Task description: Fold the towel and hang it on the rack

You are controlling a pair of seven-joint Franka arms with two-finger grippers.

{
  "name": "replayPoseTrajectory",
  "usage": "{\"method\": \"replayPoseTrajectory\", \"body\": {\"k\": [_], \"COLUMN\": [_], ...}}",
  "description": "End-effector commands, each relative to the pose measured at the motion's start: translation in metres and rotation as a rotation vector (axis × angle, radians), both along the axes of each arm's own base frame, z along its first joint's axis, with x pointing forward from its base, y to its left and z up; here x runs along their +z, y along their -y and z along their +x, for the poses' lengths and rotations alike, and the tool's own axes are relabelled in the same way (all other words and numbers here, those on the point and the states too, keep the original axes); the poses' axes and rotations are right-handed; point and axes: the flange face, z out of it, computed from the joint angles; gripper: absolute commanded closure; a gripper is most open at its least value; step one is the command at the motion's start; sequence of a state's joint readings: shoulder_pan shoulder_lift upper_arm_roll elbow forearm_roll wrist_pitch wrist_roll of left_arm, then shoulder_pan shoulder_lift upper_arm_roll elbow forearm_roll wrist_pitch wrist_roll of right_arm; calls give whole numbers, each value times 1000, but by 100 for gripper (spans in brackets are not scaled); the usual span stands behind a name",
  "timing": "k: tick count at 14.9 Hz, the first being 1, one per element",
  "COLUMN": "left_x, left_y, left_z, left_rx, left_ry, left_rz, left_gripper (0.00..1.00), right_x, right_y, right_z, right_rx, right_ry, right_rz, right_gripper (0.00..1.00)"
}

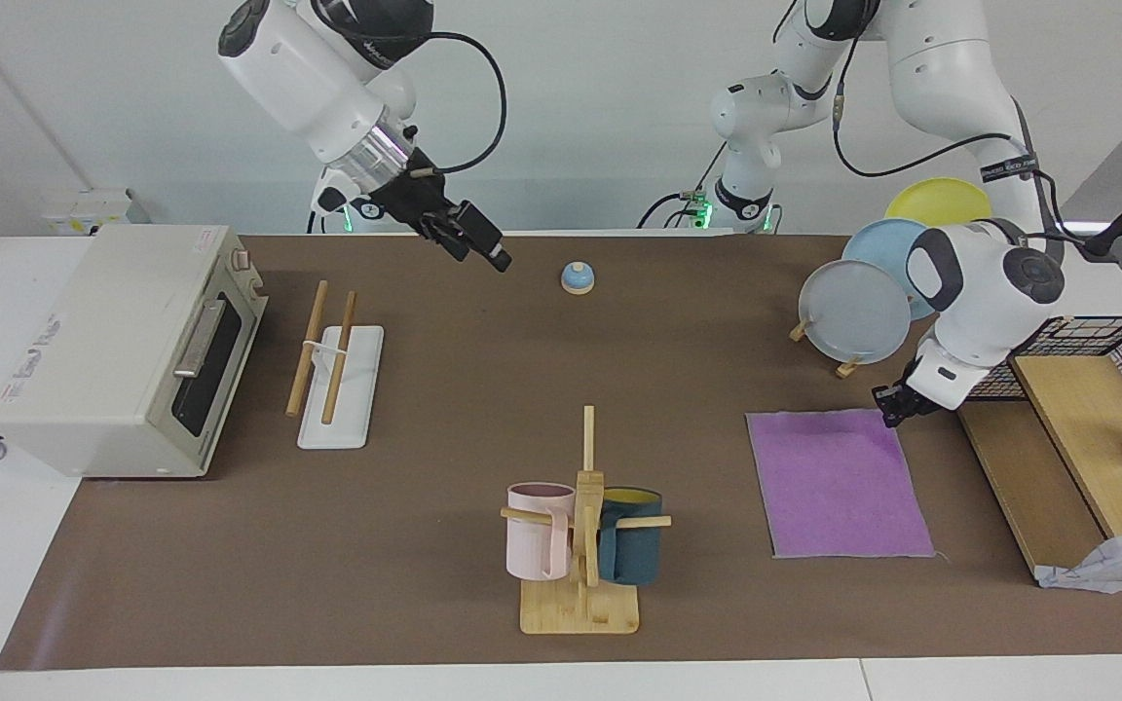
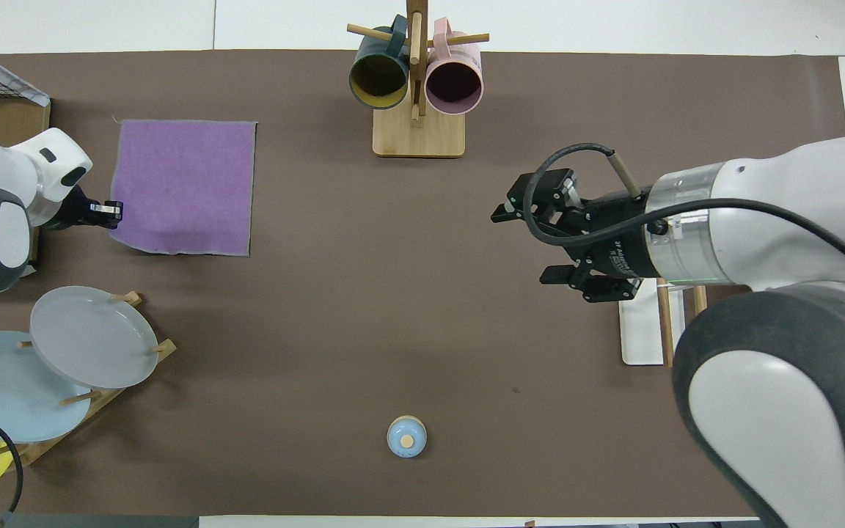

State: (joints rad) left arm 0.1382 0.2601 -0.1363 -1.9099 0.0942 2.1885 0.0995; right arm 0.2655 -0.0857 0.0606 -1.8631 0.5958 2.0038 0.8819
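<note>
Brown mat (image 1: 483, 409) over a white bench, pale wall at the robots' edge.

Toaster oven (image 1: 123, 350) at the right arm's end of the bench, door toward the mat.

Right arm from the robots' edge, raised. Right gripper (image 1: 476, 241) in the air over bare mat, between rack and bell, fingers spread apart, holding nothing.

Left arm bent low at the left arm's end. Left gripper (image 1: 890, 404) down at the towel's corner nearest the robots and nearest that end; fingers open or clenched: cannot tell.

Towel (image 1: 839, 482) flat and unfolded, purple face up, on the mat toward the left arm's end, nearer the edge away from the robots.

Plate stand (image 2: 100, 400) with grey, blue and yellow plates at the corner by the left arm's base.

Mug tree (image 1: 580, 545) with a pink mug (image 1: 537, 531) and a dark teal mug (image 1: 631, 550), mid-bench at the edge away from the robots.

Rack (image 1: 337, 375) beside the oven: white base, two wooden rods lying along it, well apart from the towel.

Small blue bell (image 1: 578, 277) mid-bench near the robots' edge.
</note>
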Motion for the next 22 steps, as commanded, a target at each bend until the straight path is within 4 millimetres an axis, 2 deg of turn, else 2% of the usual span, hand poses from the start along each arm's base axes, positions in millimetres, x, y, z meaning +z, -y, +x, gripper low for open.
{"method": "replayPoseTrajectory", "body": {"k": [1,2,4,6,7,8,10,11,12,14,17,18,21,22], "left_x": [26,23,11,-16,-32,-39,-41,-40,-39,-36,-28,-23,-6,-7], "left_y": [100,145,197,212,211,212,207,204,197,197,171,169,138,123], "left_z": [-21,-31,-51,-67,-74,-78,-77,-75,-71,-69,-55,-51,-27,-20], "left_rx": [-203,-265,-332,-359,-319,-312,-300,-292,-277,-274,-235,-243,-193,-177], "left_ry": [-6,14,26,44,40,52,54,60,60,63,66,64,30,22], "left_rz": [109,155,213,246,242,229,226,222,221,218,207,185,13,-20], "left_gripper": [100,100,100,100,100,100,100,1,0,0,0,0,0,0], "right_x": [-3,-5,-10,-16,-18,-22,-26,-29,-30,-31,-30,-30,-30,-30], "right_y": [-24,-33,-53,-61,-61,-61,-61,-61,-61,-59,-59,-59,-58,-58], "right_z": [-15,-18,-26,-29,-30,-30,-27,-26,-25,-24,-24,-24,-23,-23], "right_rx": [-61,-78,-110,-107,-106,-104,-109,-118,-122,-125,-125,-125,-133,-132], "right_ry": [-7,-8,-10,-13,-16,-19,-19,-25,-27,-28,-26,-28,-36,-35], "right_rz": [37,42,53,54,52,48,50,61,64,65,68,68,82,82], "right_gripper": [0,0,0,0,0,0,0,0,0,0,0,0,0,0]}}
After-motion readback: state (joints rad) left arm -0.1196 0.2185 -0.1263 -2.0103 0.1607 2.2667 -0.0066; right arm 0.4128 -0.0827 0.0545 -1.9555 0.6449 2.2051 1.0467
